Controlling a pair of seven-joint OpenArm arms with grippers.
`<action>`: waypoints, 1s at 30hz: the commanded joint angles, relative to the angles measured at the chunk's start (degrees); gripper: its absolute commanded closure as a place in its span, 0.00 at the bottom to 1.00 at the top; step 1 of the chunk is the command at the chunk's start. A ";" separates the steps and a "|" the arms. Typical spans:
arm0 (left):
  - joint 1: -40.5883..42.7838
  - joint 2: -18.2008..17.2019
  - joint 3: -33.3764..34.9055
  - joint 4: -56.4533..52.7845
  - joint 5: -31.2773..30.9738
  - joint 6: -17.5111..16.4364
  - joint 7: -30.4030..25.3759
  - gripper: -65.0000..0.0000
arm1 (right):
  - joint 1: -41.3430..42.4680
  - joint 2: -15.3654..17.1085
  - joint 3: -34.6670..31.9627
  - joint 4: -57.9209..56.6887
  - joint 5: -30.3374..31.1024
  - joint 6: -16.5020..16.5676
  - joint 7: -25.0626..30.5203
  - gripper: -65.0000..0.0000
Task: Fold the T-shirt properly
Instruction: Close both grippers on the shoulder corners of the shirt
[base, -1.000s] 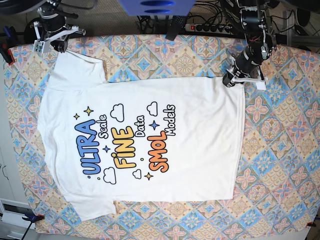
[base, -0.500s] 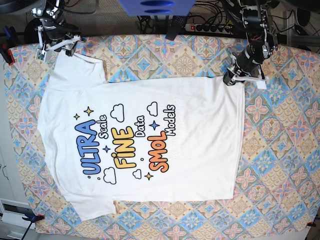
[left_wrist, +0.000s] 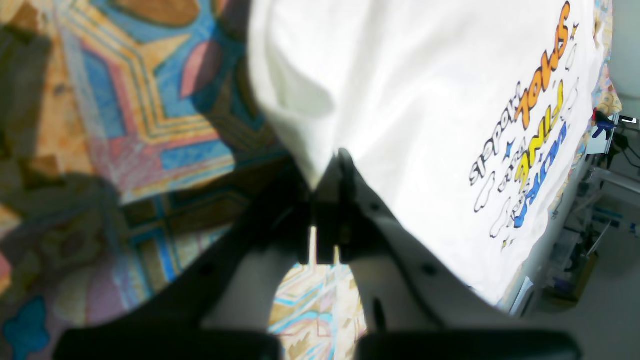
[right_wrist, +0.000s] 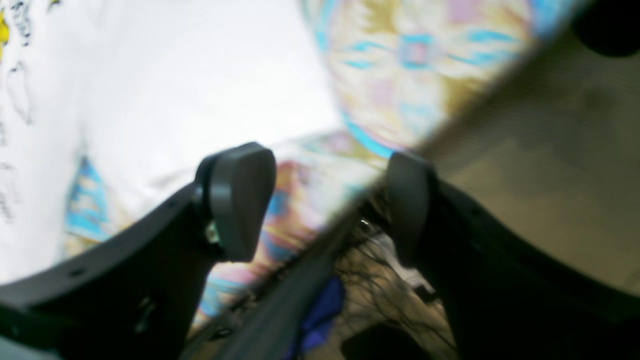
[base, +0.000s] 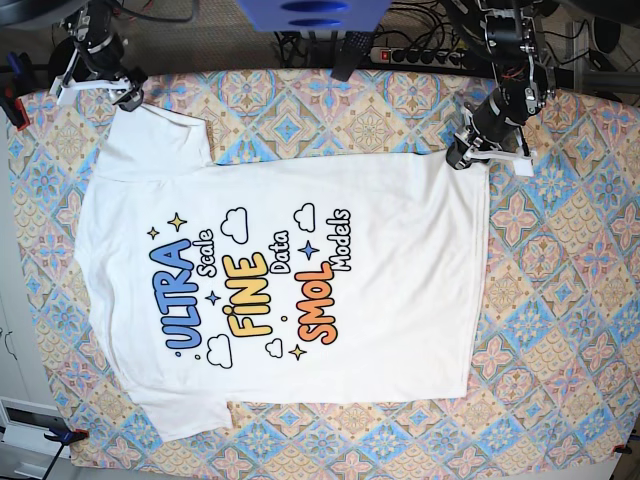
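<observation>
The left gripper (left_wrist: 325, 175) pinches the T-shirt's (base: 300, 270) corner between its fingers to hold it, while the right gripper (right_wrist: 325, 200) gapes empty beside the sleeve.

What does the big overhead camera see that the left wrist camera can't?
Only the base view shows the whole T-shirt spread flat, both sleeves, and the right hand open near the top sleeve. Only the left wrist view shows, close up, the left hand shut on the shirt's corner. Both show the colourful lettering and the patterned tablecloth.
</observation>
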 joint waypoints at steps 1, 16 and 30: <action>0.41 -0.42 -0.19 0.44 1.18 0.82 0.63 1.00 | -0.78 0.44 0.32 0.42 0.37 0.43 0.69 0.42; 0.41 -0.42 -0.19 0.44 1.18 0.82 0.63 1.00 | 4.85 0.36 0.32 -2.04 0.54 0.43 -4.94 0.42; 0.41 -0.42 -0.19 0.44 1.18 0.82 0.63 1.00 | 4.85 0.27 0.40 -2.57 0.63 0.43 -4.67 0.42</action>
